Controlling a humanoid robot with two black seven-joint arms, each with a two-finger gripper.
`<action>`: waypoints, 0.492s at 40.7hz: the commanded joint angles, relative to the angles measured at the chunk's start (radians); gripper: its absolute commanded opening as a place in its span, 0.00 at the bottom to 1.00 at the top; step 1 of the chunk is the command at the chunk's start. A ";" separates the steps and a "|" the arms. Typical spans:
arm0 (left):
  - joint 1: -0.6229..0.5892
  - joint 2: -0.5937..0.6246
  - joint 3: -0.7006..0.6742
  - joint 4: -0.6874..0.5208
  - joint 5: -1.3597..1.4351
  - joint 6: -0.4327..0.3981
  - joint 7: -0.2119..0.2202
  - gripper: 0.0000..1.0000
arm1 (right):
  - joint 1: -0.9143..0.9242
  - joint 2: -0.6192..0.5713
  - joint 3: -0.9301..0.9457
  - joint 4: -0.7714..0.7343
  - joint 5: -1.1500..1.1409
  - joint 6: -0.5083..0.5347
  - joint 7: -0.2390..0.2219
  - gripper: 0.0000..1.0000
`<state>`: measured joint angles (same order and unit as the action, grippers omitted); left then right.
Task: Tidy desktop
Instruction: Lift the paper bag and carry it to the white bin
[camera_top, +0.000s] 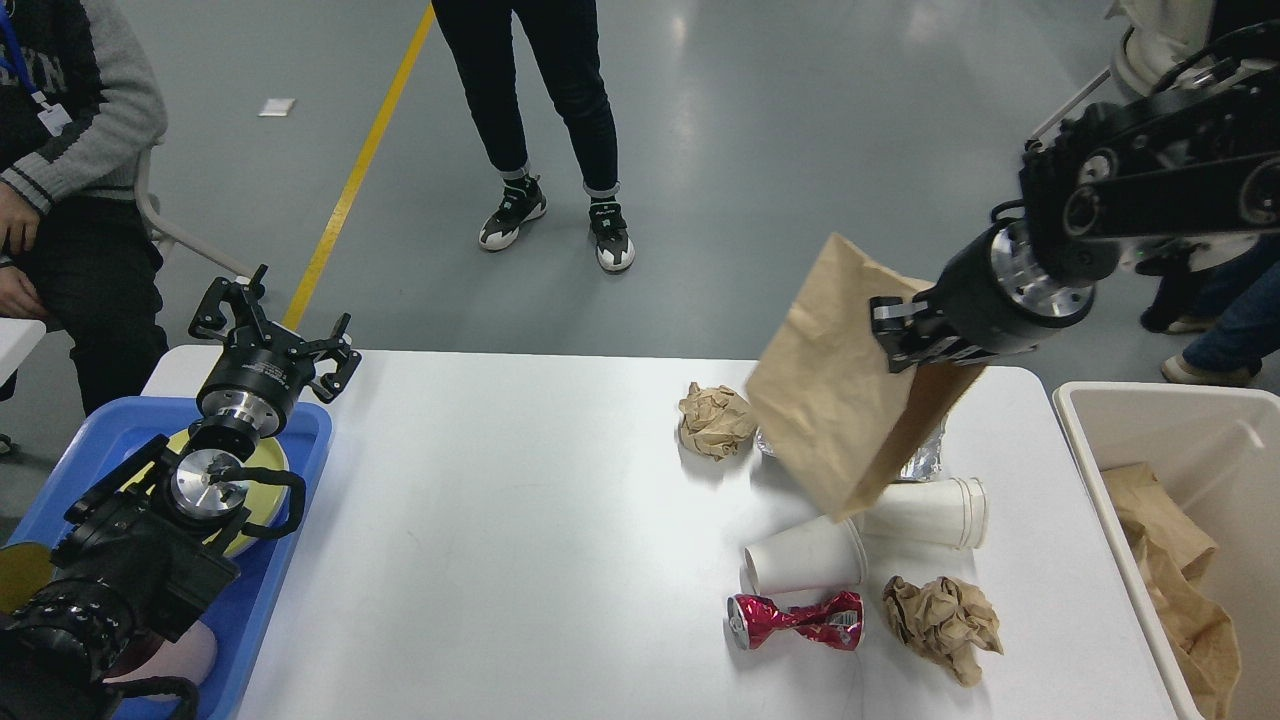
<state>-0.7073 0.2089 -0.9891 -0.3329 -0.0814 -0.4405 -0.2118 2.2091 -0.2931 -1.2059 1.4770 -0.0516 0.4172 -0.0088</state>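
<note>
Two tools show. The right tool (898, 336) grips a paper bag (840, 410) above the white bench (500, 540), the bag's long axis slanting down toward the cups (805, 555). The left tool (272, 335) hovers spread over the bench's left corner. The bench's long axis runs left-right, beside the bin (1075, 440).

foil tray (925, 458) mostly hidden by paper bag (840, 400) | bin (1200, 440) cut by right edge

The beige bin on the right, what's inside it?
The beige bin holds crumpled brown paper along its near side. Whatever lies under that paper, and the bin's cropped right part, can't be seen.
</note>
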 joint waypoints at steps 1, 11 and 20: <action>0.000 0.000 0.000 0.000 0.000 0.000 0.000 0.98 | -0.048 0.000 -0.110 -0.104 -0.010 -0.011 0.000 0.00; 0.000 0.000 0.001 0.000 0.000 0.000 0.000 0.98 | -0.184 -0.054 -0.276 -0.317 -0.014 -0.009 -0.002 0.00; 0.000 0.000 0.001 0.000 0.000 0.000 0.000 0.98 | -0.397 -0.054 -0.362 -0.412 0.004 -0.181 -0.008 0.00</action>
<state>-0.7073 0.2088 -0.9879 -0.3329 -0.0813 -0.4405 -0.2118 1.9290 -0.3443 -1.5370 1.1119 -0.0673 0.3679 -0.0126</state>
